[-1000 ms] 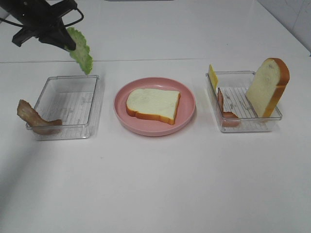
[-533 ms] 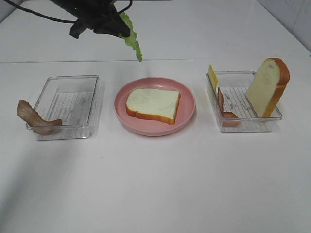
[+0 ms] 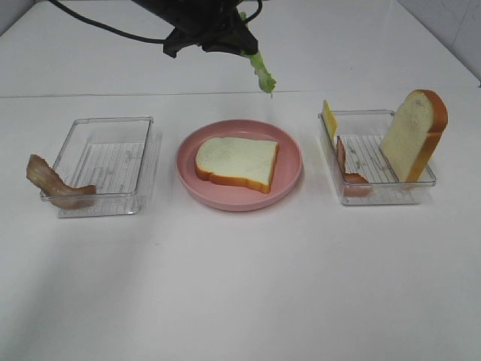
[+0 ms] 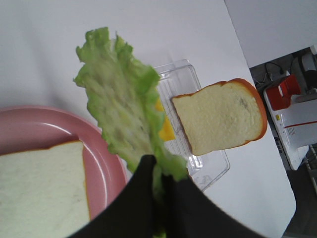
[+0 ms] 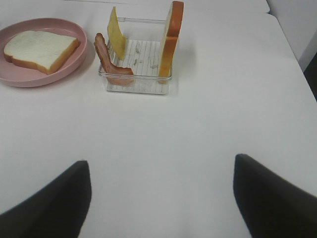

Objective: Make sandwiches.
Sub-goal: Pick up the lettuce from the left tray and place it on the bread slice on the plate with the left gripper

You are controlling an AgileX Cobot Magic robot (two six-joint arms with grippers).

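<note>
My left gripper (image 3: 239, 41) hangs above the far rim of the pink plate (image 3: 289, 177), shut on a ruffled green lettuce leaf (image 3: 261, 71) that dangles down; the left wrist view shows the lettuce (image 4: 121, 104) pinched between the fingers (image 4: 143, 193). One bread slice (image 3: 237, 162) lies flat on the plate. A second bread slice (image 3: 413, 135) stands upright in the right tray (image 3: 383, 197), with a yellow cheese piece (image 3: 329, 119) and a bacon strip (image 3: 347, 167). Another bacon strip (image 3: 52, 184) hangs over the left tray's corner. My right gripper (image 5: 161, 198) is open, high over bare table.
The clear left tray (image 3: 105, 162) holds a bacon strip partly inside. In the right wrist view, the right tray (image 5: 136, 82) and plate (image 5: 81, 54) lie ahead of the open fingers. The table's right edge shows in that view.
My left gripper has carried the lettuce rightward from above the left tray to above the plate's far side. Everything else stayed put.
</note>
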